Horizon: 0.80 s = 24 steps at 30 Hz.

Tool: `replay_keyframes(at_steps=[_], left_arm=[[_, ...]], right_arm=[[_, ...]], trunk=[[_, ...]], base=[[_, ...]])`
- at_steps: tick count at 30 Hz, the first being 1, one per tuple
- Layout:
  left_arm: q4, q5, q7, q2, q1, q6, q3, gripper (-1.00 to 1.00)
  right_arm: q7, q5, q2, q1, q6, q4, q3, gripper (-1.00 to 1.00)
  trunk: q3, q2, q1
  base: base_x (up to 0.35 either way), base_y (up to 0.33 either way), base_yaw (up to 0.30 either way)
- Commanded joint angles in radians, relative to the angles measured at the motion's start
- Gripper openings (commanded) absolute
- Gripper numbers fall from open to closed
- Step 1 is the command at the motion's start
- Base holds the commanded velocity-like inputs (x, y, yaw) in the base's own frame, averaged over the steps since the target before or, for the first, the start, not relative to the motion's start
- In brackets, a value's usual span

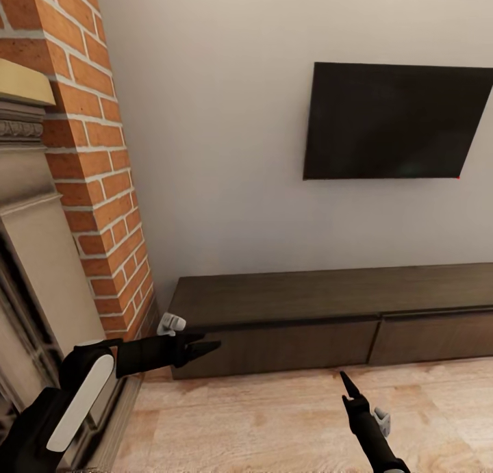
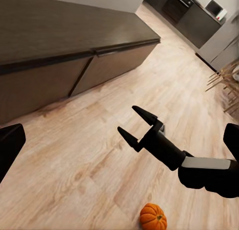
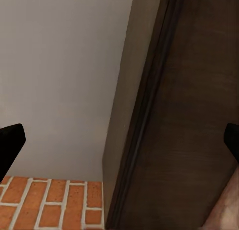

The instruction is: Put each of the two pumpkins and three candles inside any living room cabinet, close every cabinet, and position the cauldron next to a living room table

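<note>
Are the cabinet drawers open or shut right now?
Shut, as far as shown. The cabinet has its two visible drawer fronts flush under the top, with no pale interior exposed. Its far right end runs out of the head view, so that part cannot be told.

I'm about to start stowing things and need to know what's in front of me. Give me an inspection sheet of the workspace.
Surface: wood floor, bare where seen from the head.
Job's things: cabinet, long, low and dark, against the wall, its drawer fronts shut; one pumpkin upright on the floor, apart from both arms.
Clutter: nothing seen.
Grippers: left gripper empty, near the cabinet's end by the brick; right gripper open and empty above the floor.
Cables: nothing seen.
Surroundings: brick column and fireplace surround at the left, dark TV on the wall, kitchen units farther off.
</note>
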Motion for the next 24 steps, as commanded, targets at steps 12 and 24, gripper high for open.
replay_keyframes(at_steps=[12,24], left_arm=[[0.0,0.003,-0.008,0.0,0.001,0.004,0.002,1.0],[0.0,0.003,-0.03,-0.001,0.0,0.005,0.0,1.0]], right_arm=[[0.004,-0.01,0.001,-0.001,0.006,0.001,0.005,1.0],[0.007,-0.017,-0.001,-0.001,0.007,0.001,0.003,1.0]], trunk=[[-0.007,-0.015,0.008],[-0.007,-0.015,0.008]], base=[[0.0,0.0,0.0],[0.215,-0.031,0.0]])
